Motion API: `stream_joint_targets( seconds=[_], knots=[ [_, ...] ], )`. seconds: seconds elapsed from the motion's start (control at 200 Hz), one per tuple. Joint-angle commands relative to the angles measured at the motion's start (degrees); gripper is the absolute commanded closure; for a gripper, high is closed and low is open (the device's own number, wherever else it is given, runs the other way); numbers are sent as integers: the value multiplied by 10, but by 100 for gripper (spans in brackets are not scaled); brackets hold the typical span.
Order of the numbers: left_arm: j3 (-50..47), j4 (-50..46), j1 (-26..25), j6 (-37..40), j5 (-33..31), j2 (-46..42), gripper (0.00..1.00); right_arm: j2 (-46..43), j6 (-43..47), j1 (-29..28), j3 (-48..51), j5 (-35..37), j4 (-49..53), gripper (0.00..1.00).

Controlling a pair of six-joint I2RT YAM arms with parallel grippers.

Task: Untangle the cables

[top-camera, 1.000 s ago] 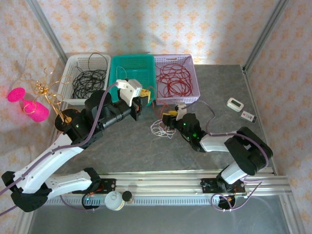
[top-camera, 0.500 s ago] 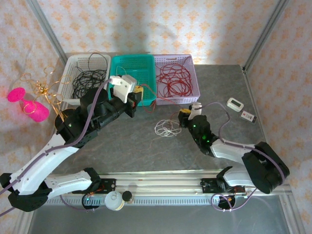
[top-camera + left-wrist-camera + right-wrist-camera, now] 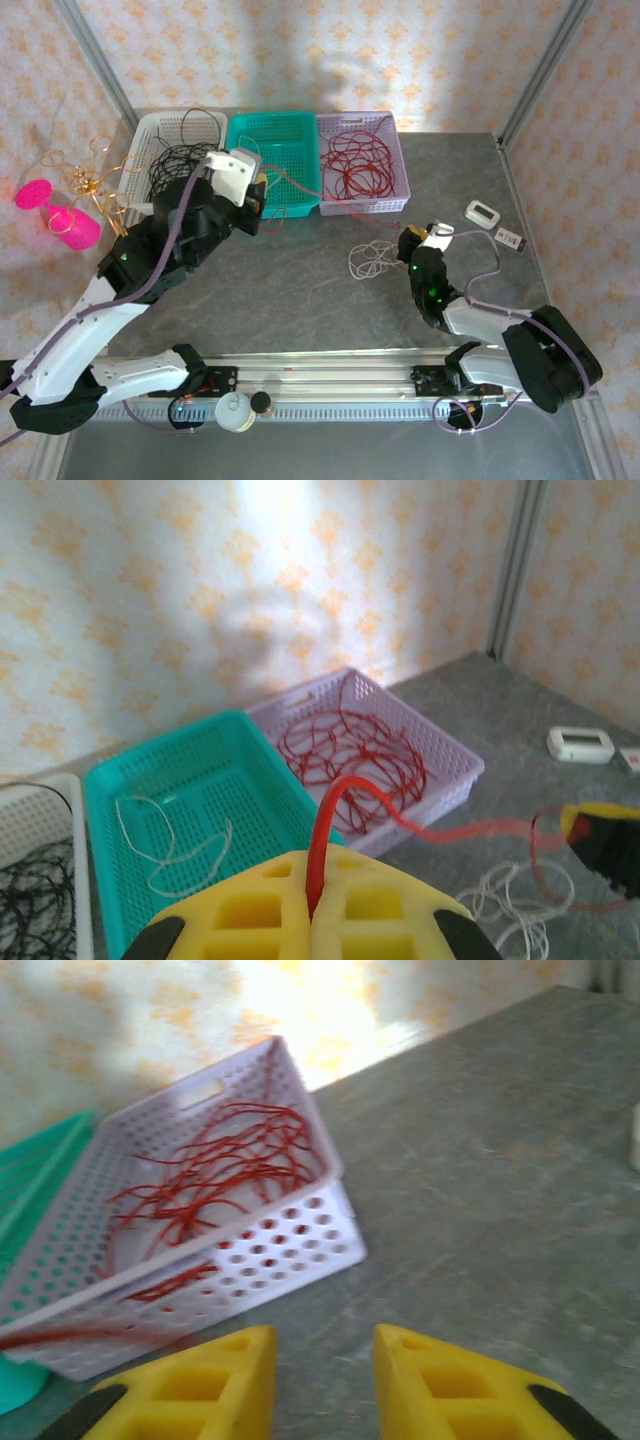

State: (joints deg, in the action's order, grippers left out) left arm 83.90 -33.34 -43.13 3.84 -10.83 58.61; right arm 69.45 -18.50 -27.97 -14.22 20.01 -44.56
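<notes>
A red cable is pinched in the left fingers, likely to draw it free; the right fingers are spread, empty.

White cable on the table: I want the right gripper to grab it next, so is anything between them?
No object stands between the open right gripper and the white cable. But the red cable, clamped in the left gripper, stretches past that pile toward the right gripper and could snag.
</notes>
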Motion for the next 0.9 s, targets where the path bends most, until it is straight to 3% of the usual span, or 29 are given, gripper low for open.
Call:
stream_joint_targets(
  seconds=[0.0, 0.235, 0.501, 0.606, 0.751, 0.896],
  knots=[
    [57, 7, -1, 23, -10, -10, 100, 26, -58, 21, 14, 1, -29, 64],
    [128, 53, 0, 37, 66, -1, 100, 73, -103, 49, 31, -25, -54, 64],
    [196, 67, -1, 47, 93, 35, 100, 47, -73, 58, -7, -137, -13, 56],
    [223, 65, -1, 49, 99, 52, 100, 17, -19, 57, -15, -261, -23, 52],
    [253, 55, -1, 53, 109, 70, 100, -33, 49, 54, -27, -485, -67, 46],
    [257, 60, -1, 54, 108, 73, 100, -37, 173, 8, -69, -630, -49, 45]
  ],
)
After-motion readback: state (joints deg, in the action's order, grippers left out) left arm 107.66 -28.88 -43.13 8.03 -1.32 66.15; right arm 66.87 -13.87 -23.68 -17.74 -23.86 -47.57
